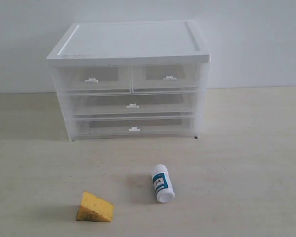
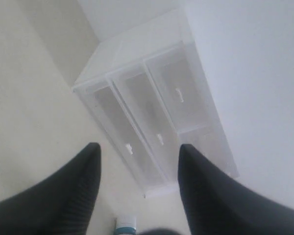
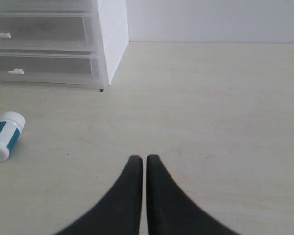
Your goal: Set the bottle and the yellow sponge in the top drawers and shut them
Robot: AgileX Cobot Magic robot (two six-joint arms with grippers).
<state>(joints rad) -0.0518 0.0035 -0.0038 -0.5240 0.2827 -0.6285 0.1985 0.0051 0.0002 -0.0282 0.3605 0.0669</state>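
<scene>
The small white bottle (image 1: 163,183) with a blue-teal label lies on its side on the table in front of the drawer unit; it also shows in the right wrist view (image 3: 5,135) and partly in the left wrist view (image 2: 126,224). The yellow sponge (image 1: 94,208), a wedge with a speckled darker base, rests left of it near the front edge. Both top drawers (image 1: 92,78) (image 1: 168,76) are pushed in. Neither arm appears in the exterior view. My left gripper (image 2: 139,150) is open and empty above the table. My right gripper (image 3: 140,160) is shut on nothing.
The white drawer unit (image 1: 130,42) stands at the back against a white wall, with two full-width drawers (image 1: 133,105) (image 1: 133,129) below the top pair, all pushed in. Pale wooden table (image 1: 246,163) stretches around the objects.
</scene>
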